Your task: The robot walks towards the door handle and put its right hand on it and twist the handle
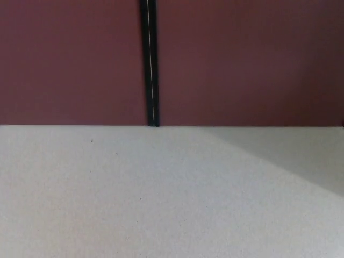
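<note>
The head view shows the lower part of a dark maroon, flat-panelled door surface (70, 59) meeting a pale grey, finely speckled floor (134, 199) along a straight horizontal line. A narrow black vertical gap (151, 64), with a thin bright line running down it, divides the maroon surface into two panels; whether this is the meeting edge of two leaves or of a leaf and its frame cannot be told. A faint diagonal band of shade crosses the floor at the right. No door handle appears anywhere in the frame; it is judged to lie above the upper edge of the view, probably close to the vertical gap, but which side of it cannot be determined. Neither the left nor the right hand shows, so their condition, released or clenched, cannot be reported, and the handle's position relative to the right hand cannot be established from this view. Judgement on the step in hand: the approach to the door is under way, with reach and twist not yet begun. To do it well, the robot should close squarely on the door, stop short of the panel, and bring the handle into view before committing the right arm.
</note>
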Controlling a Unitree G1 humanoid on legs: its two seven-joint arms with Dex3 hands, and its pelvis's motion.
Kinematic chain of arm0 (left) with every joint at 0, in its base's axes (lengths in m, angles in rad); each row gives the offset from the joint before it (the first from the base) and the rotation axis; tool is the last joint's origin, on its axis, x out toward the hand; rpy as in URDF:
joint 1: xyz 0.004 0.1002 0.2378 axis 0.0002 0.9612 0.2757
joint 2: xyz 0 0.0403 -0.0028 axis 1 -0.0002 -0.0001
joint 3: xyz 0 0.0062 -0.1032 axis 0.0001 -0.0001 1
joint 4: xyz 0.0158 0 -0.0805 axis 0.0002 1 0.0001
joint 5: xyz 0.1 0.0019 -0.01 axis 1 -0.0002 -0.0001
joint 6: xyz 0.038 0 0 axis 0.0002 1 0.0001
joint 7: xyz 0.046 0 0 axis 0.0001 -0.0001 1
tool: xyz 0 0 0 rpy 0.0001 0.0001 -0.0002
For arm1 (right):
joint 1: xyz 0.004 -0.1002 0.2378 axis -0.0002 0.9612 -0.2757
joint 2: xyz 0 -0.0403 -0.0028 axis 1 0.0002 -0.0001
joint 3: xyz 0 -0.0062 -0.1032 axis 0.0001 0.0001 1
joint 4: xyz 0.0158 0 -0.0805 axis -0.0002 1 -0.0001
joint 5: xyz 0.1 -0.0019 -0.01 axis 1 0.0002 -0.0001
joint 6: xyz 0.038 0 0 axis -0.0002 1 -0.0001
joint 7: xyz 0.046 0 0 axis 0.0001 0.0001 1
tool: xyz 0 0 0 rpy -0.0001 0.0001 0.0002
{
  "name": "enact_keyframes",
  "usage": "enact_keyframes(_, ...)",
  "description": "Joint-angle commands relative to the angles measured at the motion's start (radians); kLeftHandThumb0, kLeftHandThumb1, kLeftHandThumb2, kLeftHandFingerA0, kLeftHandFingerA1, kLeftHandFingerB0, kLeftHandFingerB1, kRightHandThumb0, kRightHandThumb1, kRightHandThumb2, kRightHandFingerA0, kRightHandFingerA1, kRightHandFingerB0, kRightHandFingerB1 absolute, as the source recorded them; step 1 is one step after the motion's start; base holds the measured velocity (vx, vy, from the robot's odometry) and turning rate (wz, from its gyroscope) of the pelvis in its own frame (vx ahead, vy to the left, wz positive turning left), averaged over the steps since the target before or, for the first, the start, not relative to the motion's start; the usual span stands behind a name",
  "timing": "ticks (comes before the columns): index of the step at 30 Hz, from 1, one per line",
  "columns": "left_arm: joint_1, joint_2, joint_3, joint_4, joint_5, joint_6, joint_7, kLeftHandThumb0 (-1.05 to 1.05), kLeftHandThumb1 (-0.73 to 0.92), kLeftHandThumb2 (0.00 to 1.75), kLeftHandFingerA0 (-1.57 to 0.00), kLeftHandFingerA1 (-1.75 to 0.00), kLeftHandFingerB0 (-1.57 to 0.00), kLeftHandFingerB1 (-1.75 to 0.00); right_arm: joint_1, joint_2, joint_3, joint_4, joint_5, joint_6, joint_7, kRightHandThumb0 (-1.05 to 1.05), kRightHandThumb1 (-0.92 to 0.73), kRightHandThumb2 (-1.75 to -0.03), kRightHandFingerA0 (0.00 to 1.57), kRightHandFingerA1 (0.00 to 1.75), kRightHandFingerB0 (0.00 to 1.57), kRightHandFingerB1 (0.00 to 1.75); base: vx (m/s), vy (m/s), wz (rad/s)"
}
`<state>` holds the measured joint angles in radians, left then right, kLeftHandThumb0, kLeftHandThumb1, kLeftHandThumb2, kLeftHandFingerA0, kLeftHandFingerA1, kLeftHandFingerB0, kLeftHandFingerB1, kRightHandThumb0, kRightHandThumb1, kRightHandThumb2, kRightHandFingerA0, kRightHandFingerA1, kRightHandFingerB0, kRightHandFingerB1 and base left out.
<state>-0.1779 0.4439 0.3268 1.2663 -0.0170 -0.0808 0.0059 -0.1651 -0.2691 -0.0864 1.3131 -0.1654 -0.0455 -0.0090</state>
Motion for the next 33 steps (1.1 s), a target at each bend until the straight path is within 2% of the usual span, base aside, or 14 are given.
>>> enact_keyframes(1,0.055,0.0,-0.011,0.022,0.0,-0.035,0.008,-0.13,0.61,0.6,-0.57,-0.48,-0.46,-0.42,0.06,0.003,0.006,0.014,0.001,-0.035,-0.014,-0.24,-0.67,-0.6,0.66,0.45,0.44,0.37,0.0,0.0,0.0)
enact_keyframes(5,0.115,0.009,-0.015,0.032,-0.002,-0.042,-0.012,-0.1,0.62,0.58,-0.62,-0.49,-0.47,-0.41,0.122,0.01,0.014,0.02,-0.001,-0.047,-0.01,-0.24,-0.67,-0.6,0.65,0.45,0.44,0.37,0.0,0.0,0.0)
enact_keyframes(15,0.226,0.036,-0.043,0.05,0.011,-0.06,-0.048,-0.14,0.64,0.59,-0.61,-0.5,-0.47,-0.41,0.255,0.032,0.042,0.03,-0.016,-0.088,-0.026,-0.24,-0.66,-0.6,0.66,0.45,0.43,0.37,0.0,0.0,0.0)
enact_keyframes(27,0.233,0.052,-0.092,0.048,0.029,-0.091,-0.043,-0.16,0.64,0.59,-0.65,-0.51,-0.48,-0.41,0.274,0.05,0.054,0.033,-0.028,-0.091,-0.047,-0.25,-0.65,-0.59,0.69,0.46,0.48,0.38,0.08,-0.073,0.07)
enact_keyframes(28,0.231,0.052,-0.091,0.049,0.027,-0.092,-0.042,-0.16,0.64,0.59,-0.65,-0.51,-0.48,-0.41,0.273,0.05,0.054,0.033,-0.026,-0.091,-0.045,-0.34,-0.57,-0.71,0.65,0.53,0.45,0.45,0.0,0.0,0.0)
enact_keyframes(33,0.226,0.056,-0.089,0.053,0.023,-0.085,-0.05,-0.15,0.64,0.59,-0.64,-0.5,-0.48,-0.41,0.262,0.047,0.066,0.032,-0.031,-0.093,-0.037,-0.34,-0.57,-0.71,0.65,0.53,0.46,0.45,0.13,0.148,-0.02)
